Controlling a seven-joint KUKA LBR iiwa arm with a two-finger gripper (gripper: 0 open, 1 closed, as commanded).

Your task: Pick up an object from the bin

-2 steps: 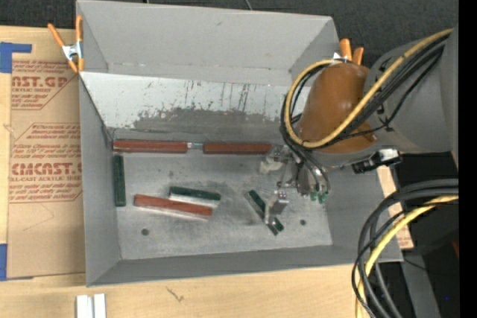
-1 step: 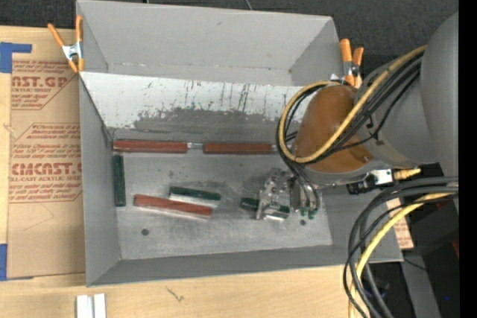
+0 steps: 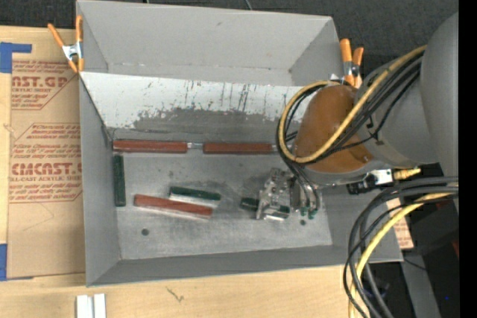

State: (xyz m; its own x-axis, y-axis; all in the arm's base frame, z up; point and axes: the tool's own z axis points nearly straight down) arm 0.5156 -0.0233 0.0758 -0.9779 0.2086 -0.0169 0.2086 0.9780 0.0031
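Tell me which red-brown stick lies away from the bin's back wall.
The slanted one mid-floor, beside a dark green stick; the other two lie end to end along the back wall.

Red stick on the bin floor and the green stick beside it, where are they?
Flat red-brown stick (image 3: 173, 205), camera view, middle of its length.
Short dark green stick (image 3: 195, 194), camera view, middle of its length.

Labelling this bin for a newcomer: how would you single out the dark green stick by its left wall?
Start at the grey bin and follow its left wall to the floor. The dark green stick lies there, the only one running front to back; the rest lie crosswise.
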